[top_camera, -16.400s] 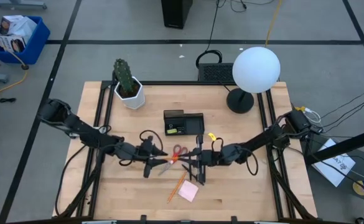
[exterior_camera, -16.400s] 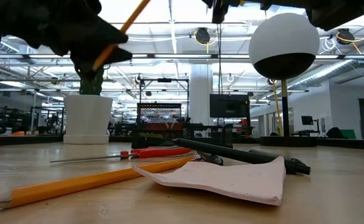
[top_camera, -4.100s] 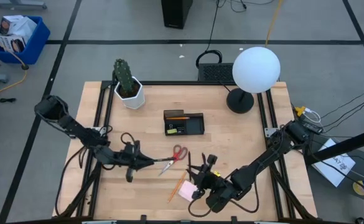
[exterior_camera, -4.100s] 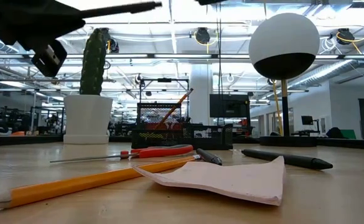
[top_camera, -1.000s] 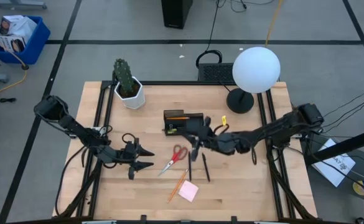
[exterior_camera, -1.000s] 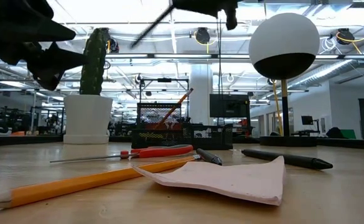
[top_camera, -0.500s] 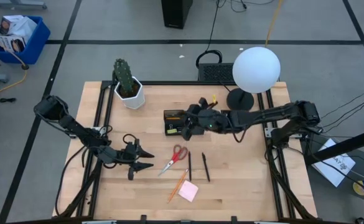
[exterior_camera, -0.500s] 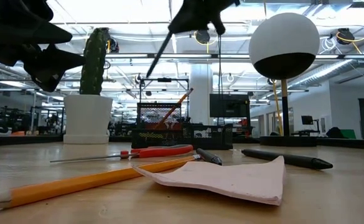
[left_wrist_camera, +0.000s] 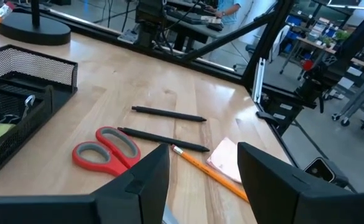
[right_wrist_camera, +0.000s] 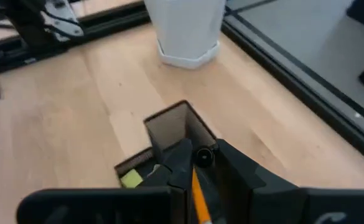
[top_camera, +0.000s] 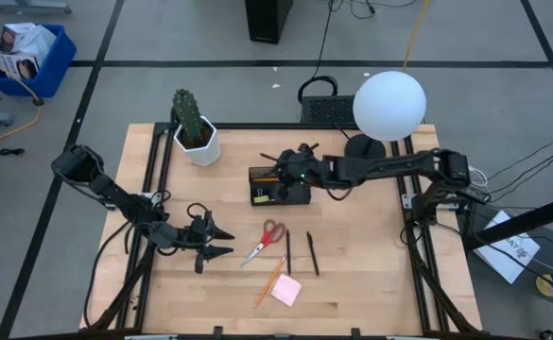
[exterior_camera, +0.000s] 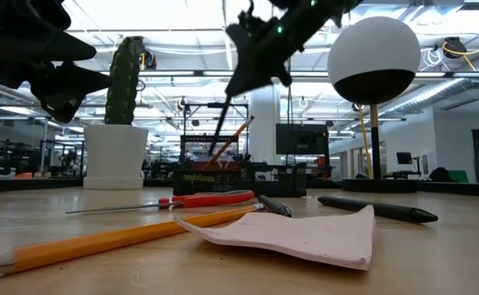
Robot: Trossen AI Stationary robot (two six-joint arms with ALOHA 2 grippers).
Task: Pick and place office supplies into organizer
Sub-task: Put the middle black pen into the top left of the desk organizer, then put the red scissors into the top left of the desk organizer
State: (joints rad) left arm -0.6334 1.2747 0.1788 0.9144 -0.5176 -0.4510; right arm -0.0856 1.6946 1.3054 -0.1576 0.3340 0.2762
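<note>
The black mesh organizer (top_camera: 279,186) stands mid-table and holds an orange pencil (exterior_camera: 233,133) leaning in its tall left compartment. My right gripper (top_camera: 290,172) hovers over that compartment, shut on a black pen (exterior_camera: 232,97). On the table nearer the front lie red-handled scissors (top_camera: 265,241), two black pens (top_camera: 288,253) (top_camera: 311,253), an orange pencil (top_camera: 271,281) and a pink sticky pad (top_camera: 286,290). My left gripper (top_camera: 221,241) hangs open above the table, left of the scissors (left_wrist_camera: 107,149), touching nothing. My right gripper pinches the black pen near its upper end (right_wrist_camera: 202,157) between the two fingers, coming from above and from the table's right. The pen is lifted and slants steeply down to the left. Its lower end (exterior_camera: 216,146) reaches the organizer's tall mesh compartment, beside the leaning pencil.
A white hexagonal pot with a cactus (top_camera: 195,132) stands left of and behind the organizer. A globe lamp (top_camera: 388,106) on a black base stands at the far right. Bare wood lies right of the pens and along the near edge.
My right gripper carried the pen from above the middle of the table toward the far edge, ending over the organizer's left compartment. The pen tipped steeper and its lower end came down to the mesh compartment. My left arm moved a little.
</note>
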